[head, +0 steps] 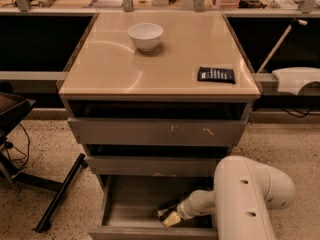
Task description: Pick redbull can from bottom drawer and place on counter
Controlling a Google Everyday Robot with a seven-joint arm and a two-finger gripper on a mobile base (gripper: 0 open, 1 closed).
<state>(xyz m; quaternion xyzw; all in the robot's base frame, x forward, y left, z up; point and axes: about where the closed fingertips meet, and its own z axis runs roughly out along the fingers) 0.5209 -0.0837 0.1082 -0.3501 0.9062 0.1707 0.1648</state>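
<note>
Redbull can [164, 212]: hard to separate from end effector; small dark shape at its tip, low in open bottom drawer [127, 210], right of middle, near front wall. End effector [169, 217] down inside drawer, reaching in from right; open, closed or gripping: cannot tell. White arm [250, 196] bulks at lower right. Counter [165, 64] above carries white bowl [145, 36] at back and dark flat packet [216, 74] near right edge.

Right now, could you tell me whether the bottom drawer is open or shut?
Open: the drawer is pulled out, floor visible, with the gripper inside it.
</note>
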